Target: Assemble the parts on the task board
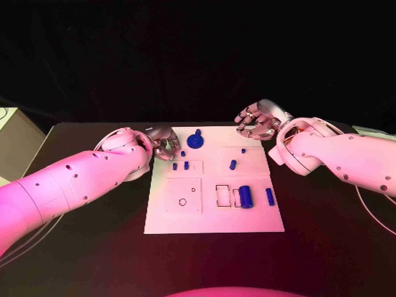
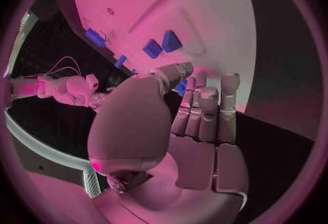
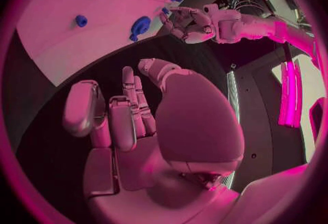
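Note:
The white task board [image 1: 211, 213] lies mid-table with several blue parts on it: a round gear-like piece [image 1: 195, 140] near the far edge, a thick cylinder [image 1: 245, 196] and a slim peg [image 1: 270, 197] at the near right. My left hand [image 1: 165, 143] hovers at the board's far left corner. In the left wrist view its thumb and fingers [image 2: 205, 104] stand close around a small blue part [image 2: 180, 88], and whether they pinch it is unclear. My right hand [image 1: 258, 120] is past the far right corner, fingers apart and holding nothing; its wrist view shows its hand [image 3: 130, 109] over black table, with the gear-like piece [image 3: 141, 25] beyond.
A beige box [image 1: 6, 145] stands at the table's left edge. Thin cables [image 1: 381, 219] run along the right side. Two small blue parts [image 1: 180, 166] sit in a rectangular recess just in front of my left hand. Board [image 2: 205, 0] recesses show at the near left.

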Controlling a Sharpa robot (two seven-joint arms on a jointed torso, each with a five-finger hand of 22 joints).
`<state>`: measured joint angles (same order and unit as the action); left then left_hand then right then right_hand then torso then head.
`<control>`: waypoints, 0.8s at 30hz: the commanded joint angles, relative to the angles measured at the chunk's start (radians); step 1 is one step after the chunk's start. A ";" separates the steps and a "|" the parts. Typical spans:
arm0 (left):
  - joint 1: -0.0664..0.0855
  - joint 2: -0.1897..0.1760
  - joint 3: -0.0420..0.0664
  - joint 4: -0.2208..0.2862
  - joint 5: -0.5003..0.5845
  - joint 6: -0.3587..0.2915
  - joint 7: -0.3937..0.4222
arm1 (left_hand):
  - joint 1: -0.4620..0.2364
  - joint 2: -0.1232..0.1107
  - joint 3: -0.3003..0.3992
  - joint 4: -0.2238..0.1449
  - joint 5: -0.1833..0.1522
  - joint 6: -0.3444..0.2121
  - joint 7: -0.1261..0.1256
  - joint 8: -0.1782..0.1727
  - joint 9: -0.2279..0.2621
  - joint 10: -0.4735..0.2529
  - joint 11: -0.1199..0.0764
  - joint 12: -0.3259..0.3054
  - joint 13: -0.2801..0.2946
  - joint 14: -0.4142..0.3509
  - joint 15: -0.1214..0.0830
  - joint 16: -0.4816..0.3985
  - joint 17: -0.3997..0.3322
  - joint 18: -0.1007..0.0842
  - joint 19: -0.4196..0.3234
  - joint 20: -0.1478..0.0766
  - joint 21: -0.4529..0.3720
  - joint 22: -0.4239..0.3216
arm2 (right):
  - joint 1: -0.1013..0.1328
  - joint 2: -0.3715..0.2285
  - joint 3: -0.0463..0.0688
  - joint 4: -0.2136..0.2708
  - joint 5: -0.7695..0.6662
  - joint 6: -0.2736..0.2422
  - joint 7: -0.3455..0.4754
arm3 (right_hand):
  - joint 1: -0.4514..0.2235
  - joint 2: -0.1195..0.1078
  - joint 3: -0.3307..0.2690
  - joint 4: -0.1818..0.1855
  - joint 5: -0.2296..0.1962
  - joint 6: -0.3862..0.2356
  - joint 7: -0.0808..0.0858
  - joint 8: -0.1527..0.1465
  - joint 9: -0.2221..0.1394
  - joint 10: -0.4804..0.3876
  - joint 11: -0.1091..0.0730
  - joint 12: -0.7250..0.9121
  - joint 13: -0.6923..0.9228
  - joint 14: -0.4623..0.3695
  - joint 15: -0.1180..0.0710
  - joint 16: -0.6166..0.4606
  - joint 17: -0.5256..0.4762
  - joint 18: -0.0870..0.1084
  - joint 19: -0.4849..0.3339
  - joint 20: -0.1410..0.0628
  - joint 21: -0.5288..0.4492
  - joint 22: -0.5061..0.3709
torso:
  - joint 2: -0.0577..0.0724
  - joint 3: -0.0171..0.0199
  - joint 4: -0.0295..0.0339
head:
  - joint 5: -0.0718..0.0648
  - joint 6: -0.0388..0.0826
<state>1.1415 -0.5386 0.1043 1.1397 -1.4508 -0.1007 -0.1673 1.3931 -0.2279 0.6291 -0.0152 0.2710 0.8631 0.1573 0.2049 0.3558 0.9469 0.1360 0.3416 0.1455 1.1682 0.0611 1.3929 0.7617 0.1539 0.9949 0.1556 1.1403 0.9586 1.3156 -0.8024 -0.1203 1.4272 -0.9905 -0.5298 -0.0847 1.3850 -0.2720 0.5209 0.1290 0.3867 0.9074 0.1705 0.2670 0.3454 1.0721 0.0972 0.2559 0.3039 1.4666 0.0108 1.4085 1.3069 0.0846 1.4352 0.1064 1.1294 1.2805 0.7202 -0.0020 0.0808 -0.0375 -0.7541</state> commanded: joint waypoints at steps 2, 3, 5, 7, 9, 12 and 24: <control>-0.001 -0.016 0.013 -0.004 0.054 -0.082 0.042 | 0.020 0.012 0.018 0.000 -0.001 0.015 0.019 0.003 0.003 -0.003 -0.005 0.022 0.006 -0.032 -0.004 -0.021 -0.050 0.018 -0.038 -0.002 -0.023 -0.028 | -0.002 -0.003 0.000 -0.012 -0.122 0.090 0.011 | 0.022 0.000 0.023 -0.022 -0.064 0.019 -0.008 0.004 0.000 0.015 -0.006 -0.016 -0.023 0.043 -0.005 0.013 0.032 -0.001 0.013 -0.004 0.028 0.020 | -0.002 0.0009 0.0002 | -0.004 0.003; -0.001 -0.020 0.016 -0.004 0.075 -0.099 0.056 | 0.026 0.020 0.026 -0.002 0.000 0.028 0.024 0.009 0.005 0.012 -0.009 0.036 0.011 -0.028 -0.007 -0.021 -0.046 0.018 -0.036 -0.005 -0.019 -0.024 | -0.003 -0.004 0.000 -0.014 -0.144 0.101 0.012 | 0.024 -0.002 0.028 -0.026 -0.070 0.028 -0.010 0.007 0.001 0.010 -0.006 -0.022 -0.030 0.041 -0.005 0.009 0.026 0.000 0.010 -0.005 0.022 0.017 | -0.003 0.0009 0.0008 | -0.005 0.004; -0.001 -0.033 0.025 0.000 0.149 -0.141 0.099 | 0.029 0.025 0.037 -0.007 0.000 0.046 0.023 0.017 0.007 0.030 -0.015 0.067 0.022 -0.042 -0.015 -0.037 -0.085 0.024 -0.063 -0.012 -0.029 -0.043 | -0.003 -0.007 0.000 -0.021 -0.202 0.128 0.012 | 0.026 -0.003 0.031 -0.029 -0.074 0.033 -0.012 0.008 0.001 0.008 -0.006 -0.027 -0.035 0.041 -0.005 0.010 0.028 -0.001 0.011 -0.005 0.026 0.020 | -0.003 0.0006 0.0016 | -0.014 0.005; -0.001 -0.048 0.037 0.007 0.264 -0.158 0.153 | 0.014 0.023 0.042 -0.003 -0.001 0.054 0.023 0.020 0.007 0.014 -0.016 0.088 0.028 -0.130 -0.014 -0.105 -0.227 0.033 -0.119 -0.015 -0.066 -0.080 | -0.005 -0.008 0.000 -0.027 -0.262 0.155 0.008 | 0.022 -0.008 0.031 -0.030 -0.081 0.034 -0.012 0.006 0.000 0.007 -0.006 -0.032 -0.041 0.042 -0.005 0.012 0.030 -0.003 0.014 -0.005 0.035 0.026 | -0.004 -0.0004 0.0014 | -0.026 0.005; -0.006 -0.064 0.049 0.017 0.398 -0.150 0.195 | 0.001 0.021 0.036 0.004 -0.004 0.054 0.027 0.021 0.007 -0.015 -0.009 0.097 0.028 -0.178 -0.009 -0.151 -0.269 0.031 -0.149 -0.010 -0.093 -0.092 | -0.008 -0.009 -0.001 -0.033 -0.319 0.173 0.000 | 0.018 -0.011 0.032 -0.030 -0.090 0.034 -0.015 0.003 -0.002 0.010 -0.007 -0.035 -0.047 0.046 -0.006 0.019 0.041 -0.006 0.019 -0.005 0.051 0.038 | -0.005 -0.0018 0.0007 | -0.037 0.009; -0.017 -0.091 0.070 0.039 0.607 -0.117 0.248 | -0.011 0.032 0.011 0.015 -0.006 0.050 0.034 0.024 0.009 -0.038 -0.002 0.109 0.025 -0.214 -0.001 -0.214 -0.308 0.031 -0.179 0.000 -0.140 -0.118 | -0.017 -0.010 -0.002 -0.040 -0.409 0.190 -0.019 | 0.015 -0.012 0.033 -0.030 -0.098 0.036 -0.018 0.000 -0.003 0.015 -0.010 -0.038 -0.054 0.051 -0.008 0.028 0.052 -0.009 0.026 -0.007 0.071 0.051 | -0.006 -0.0033 0.0022 | -0.046 0.008; -0.098 -0.216 0.132 0.172 1.123 0.016 0.433 | -0.065 0.037 -0.141 0.125 -0.007 0.023 0.034 0.025 0.014 -0.063 0.002 0.151 0.010 -0.248 0.013 -0.304 -0.367 0.030 -0.145 0.019 -0.357 -0.277 | -0.063 0.004 -0.006 -0.079 -0.633 0.178 -0.112 | -0.013 -0.020 0.000 -0.032 -0.115 0.026 -0.020 -0.025 -0.014 -0.012 -0.006 -0.072 -0.092 0.050 -0.004 0.010 0.017 -0.016 0.042 -0.010 0.104 0.075 | -0.019 -0.0201 0.0123 | -0.065 0.006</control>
<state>1.0492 -0.7498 0.2327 1.2949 -0.5311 -0.1467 0.1644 1.3292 -0.1866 0.4950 0.1106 0.2672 0.8933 0.1914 0.2247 0.3694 0.8881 0.1377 0.4874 0.1569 0.9232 0.0701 1.0938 0.3958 0.1780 0.8445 0.1750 0.7894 0.6860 1.2554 -0.8018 -0.1263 1.3538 -1.5140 -0.3656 -0.1486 1.3815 -0.2920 0.5263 0.0972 0.2783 0.9410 0.1512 0.2472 0.3323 1.0652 0.0918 0.1870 0.2143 1.4666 0.0107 1.4230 1.3084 0.0846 1.4593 0.0968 1.2393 1.3080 0.7062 -0.0132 0.0879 -0.1047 -0.7459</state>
